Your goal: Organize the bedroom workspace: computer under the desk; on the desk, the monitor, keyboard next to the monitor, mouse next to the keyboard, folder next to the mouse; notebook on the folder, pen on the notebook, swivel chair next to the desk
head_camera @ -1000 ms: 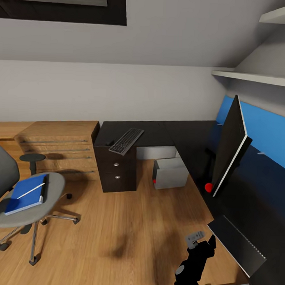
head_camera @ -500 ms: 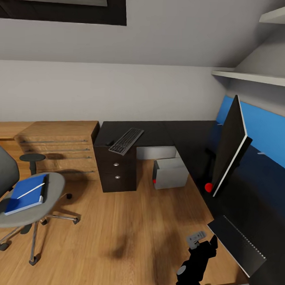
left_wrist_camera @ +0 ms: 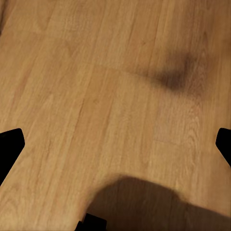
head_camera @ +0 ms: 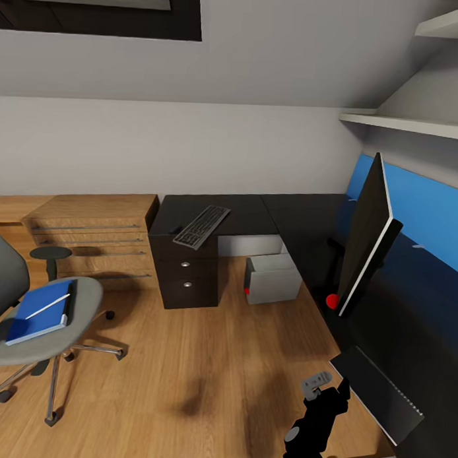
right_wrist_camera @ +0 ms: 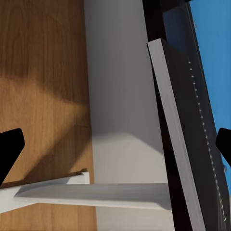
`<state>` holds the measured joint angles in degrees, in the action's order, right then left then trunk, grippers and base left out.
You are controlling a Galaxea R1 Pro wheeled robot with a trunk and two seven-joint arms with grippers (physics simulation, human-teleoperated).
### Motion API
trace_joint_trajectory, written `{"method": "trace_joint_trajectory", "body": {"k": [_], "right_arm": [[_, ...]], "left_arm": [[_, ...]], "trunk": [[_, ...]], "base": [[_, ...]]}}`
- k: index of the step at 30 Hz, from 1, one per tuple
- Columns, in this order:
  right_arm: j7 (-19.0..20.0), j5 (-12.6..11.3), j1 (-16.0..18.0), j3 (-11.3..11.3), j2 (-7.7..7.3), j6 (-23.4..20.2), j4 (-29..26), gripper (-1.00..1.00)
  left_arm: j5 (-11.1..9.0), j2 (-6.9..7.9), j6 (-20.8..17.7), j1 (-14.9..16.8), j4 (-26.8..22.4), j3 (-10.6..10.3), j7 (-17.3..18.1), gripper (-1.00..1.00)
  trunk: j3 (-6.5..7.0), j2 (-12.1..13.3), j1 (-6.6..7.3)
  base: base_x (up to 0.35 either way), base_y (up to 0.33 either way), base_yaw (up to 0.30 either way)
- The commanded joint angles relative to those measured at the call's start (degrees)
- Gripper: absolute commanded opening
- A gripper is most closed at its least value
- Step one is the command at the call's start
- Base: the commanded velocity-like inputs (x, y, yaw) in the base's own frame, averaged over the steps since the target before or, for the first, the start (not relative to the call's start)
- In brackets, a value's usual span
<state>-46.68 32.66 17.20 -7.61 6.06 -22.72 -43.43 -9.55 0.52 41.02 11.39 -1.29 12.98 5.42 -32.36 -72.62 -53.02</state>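
Observation:
The black L-shaped desk [head_camera: 302, 221] runs along the right wall. The monitor [head_camera: 366, 237] stands on it. The keyboard [head_camera: 202, 226] lies over the drawer unit, with the small mouse [head_camera: 178, 230] at its left end. The computer [head_camera: 272, 278] sits on the floor under the desk. The notebook [head_camera: 376, 391] rests on the near desk edge, and its dotted edge [right_wrist_camera: 192, 120] fills much of the right wrist view. On the swivel chair [head_camera: 67, 329] lies the blue folder [head_camera: 40, 311] with the pen [head_camera: 48, 306] on it. My right gripper [right_wrist_camera: 115, 149] is open beside the notebook; my left gripper [left_wrist_camera: 115, 149] is open over bare floor.
A light wooden drawer chest [head_camera: 97, 234] stands between chair and desk. White shelves [head_camera: 404, 123] hang above the blue back panel [head_camera: 421, 209]. The desk's white leg [right_wrist_camera: 115, 96] is close to my right gripper. My right arm [head_camera: 314, 423] reaches up at the lower right.
The head view has shifted slightly, so everything sits a little to the left. No object has moved and both grippers hold nothing.

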Motion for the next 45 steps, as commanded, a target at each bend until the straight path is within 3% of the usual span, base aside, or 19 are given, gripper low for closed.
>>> {"method": "trace_joint_trajectory", "body": {"k": [1, 45], "right_arm": [[-0.08, 0.39, 0.03, -0.03, 0.01, -0.49, 0.01, 1.00], [0.18, 0.36, 0.03, 0.05, -1.37, -0.49, 0.01, 1.00]], "left_arm": [[-0.56, 0.01, 0.11, 0.04, 0.06, 0.12, 0.57, 1.00], [-0.54, -0.07, 0.02, 0.04, 0.07, 0.12, 0.65, 1.00]], "trunk": [[-0.05, -0.03, 0.00], [-0.05, -0.03, 0.00]], "base": [[0.000, -0.006, 0.000], [0.018, -0.034, 0.000]]}}
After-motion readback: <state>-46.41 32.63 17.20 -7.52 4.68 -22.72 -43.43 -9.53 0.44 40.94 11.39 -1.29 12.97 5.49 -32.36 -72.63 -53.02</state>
